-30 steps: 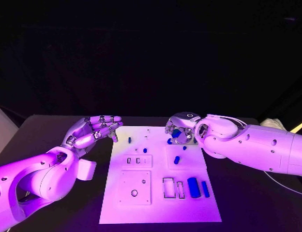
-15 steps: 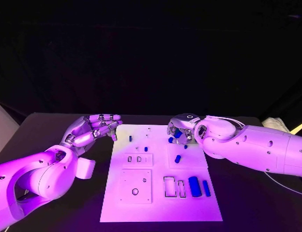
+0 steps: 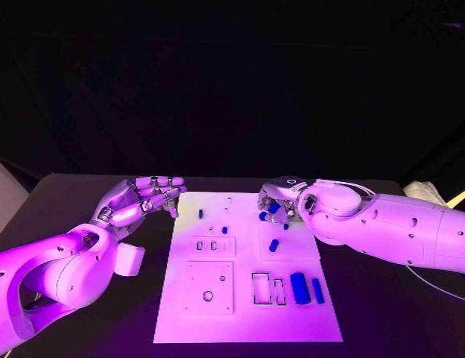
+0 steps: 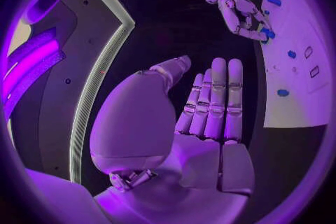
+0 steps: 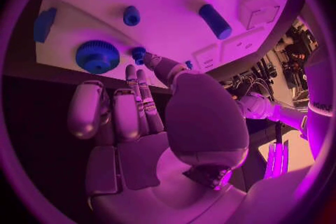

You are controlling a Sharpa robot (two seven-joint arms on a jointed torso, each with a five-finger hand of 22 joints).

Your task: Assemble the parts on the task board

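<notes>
A: Head view first. What carried the parts?

B: The black table (image 3: 103, 195) carried the task board (image 3: 249, 298), lying at its middle. The right hand (image 3: 279, 201) hung over the board's far right corner, fingers curled down around a small blue part (image 3: 268, 211) there.

A: Was it clamped on that part?

B: I could not tell. In the right wrist view a blue gear (image 5: 97, 56) lay by the board's edge just beyond the fingertips (image 5: 131, 70), apart from them.

A: And the left hand (image 3: 144, 199)?

B: Beside the board's far left corner, fingers together, holding nothing. Two blue bars (image 3: 299, 288) lay near the board's right edge.
</notes>
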